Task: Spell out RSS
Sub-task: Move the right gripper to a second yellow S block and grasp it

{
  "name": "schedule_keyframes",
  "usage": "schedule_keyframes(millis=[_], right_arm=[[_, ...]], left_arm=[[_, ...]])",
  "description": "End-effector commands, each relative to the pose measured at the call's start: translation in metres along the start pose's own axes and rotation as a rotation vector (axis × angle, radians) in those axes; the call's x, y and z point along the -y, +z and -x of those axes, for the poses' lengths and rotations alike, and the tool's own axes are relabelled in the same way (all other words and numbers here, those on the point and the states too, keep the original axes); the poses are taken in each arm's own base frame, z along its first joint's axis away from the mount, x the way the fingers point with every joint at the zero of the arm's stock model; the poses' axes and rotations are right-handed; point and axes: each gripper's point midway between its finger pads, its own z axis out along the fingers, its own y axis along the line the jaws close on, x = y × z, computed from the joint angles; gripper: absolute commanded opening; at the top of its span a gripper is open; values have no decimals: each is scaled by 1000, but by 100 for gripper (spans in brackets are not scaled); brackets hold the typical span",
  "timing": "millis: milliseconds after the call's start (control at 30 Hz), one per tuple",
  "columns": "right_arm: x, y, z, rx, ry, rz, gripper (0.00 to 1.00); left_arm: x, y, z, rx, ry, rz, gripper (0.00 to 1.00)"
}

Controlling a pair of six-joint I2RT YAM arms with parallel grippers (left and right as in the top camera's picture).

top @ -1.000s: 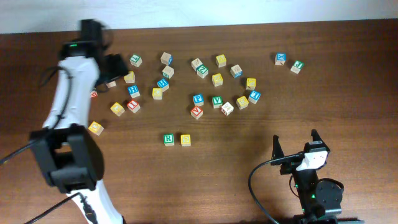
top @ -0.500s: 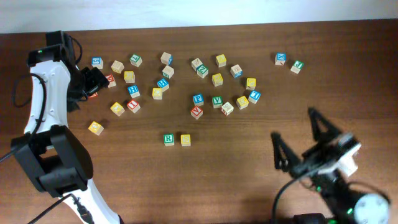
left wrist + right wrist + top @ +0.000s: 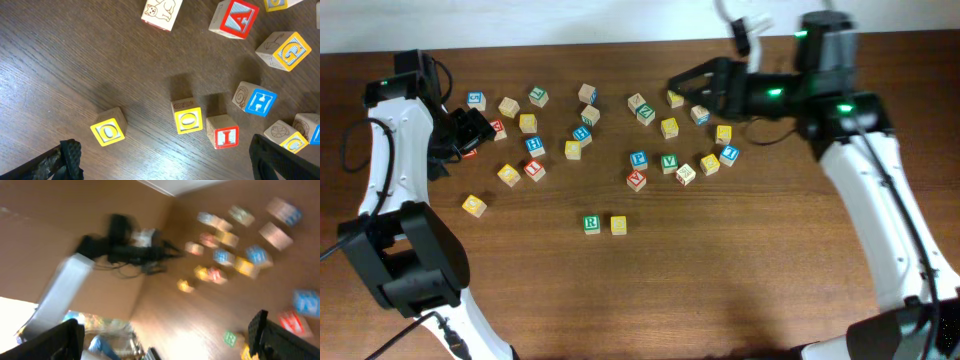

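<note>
Two wooden cubes, the green-edged R cube [image 3: 591, 224] and a yellow cube [image 3: 618, 225], sit side by side on the grained brown surface [image 3: 720, 290]; left claw [image 3: 163, 152] and right claw [image 3: 690, 90] gape wide, empty.

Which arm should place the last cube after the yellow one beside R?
Right, probably: the right hand hangs open nearer the spot beside the yellow cube; the left hand sits beyond R.

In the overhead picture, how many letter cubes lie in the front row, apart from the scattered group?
2: the green R cube and a yellow cube right beside it, nearly touching. Nothing covers that spot, so none seems hidden there.
</note>
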Motion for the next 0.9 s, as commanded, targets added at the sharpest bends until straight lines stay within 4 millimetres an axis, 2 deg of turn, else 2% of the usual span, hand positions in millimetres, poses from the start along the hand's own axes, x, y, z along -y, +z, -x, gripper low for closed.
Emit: schedule_keyframes(millis=[0, 100, 200, 233, 300, 433, 500, 600, 700, 800, 867], right_arm=[[45, 18, 6, 166, 110, -381, 98], [58, 30, 2, 107, 168, -449, 98], [103, 73, 5, 30, 302, -521, 100], [128, 78, 4, 57, 376, -592, 92], [165, 77, 6, 122, 441, -718, 81], [206, 72, 10, 222, 479, -877, 74], [219, 86, 16, 264, 475, -876, 75], [244, 99, 5, 318, 641, -904, 74], [262, 117, 9, 334, 633, -882, 74], [273, 125, 10, 341, 629, -874, 65], [283, 130, 7, 337, 633, -883, 63]], left_arm=[[-2, 3, 1, -5, -16, 3, 99], [-2, 3, 1, -5, -16, 3, 99], [-2, 3, 1, -5, -16, 3, 99], [-2, 3, 1, -5, -16, 4, 99], [-2, 3, 1, -5, -16, 3, 99], [-2, 3, 1, -5, -16, 3, 99], [-2, 3, 1, -5, -16, 3, 99], [-2, 3, 1, -5, -16, 4, 99], [-2, 3, 1, -5, -16, 4, 99], [-2, 3, 1, -5, -16, 3, 99], [-2, 3, 1, -5, -16, 3, 99]])
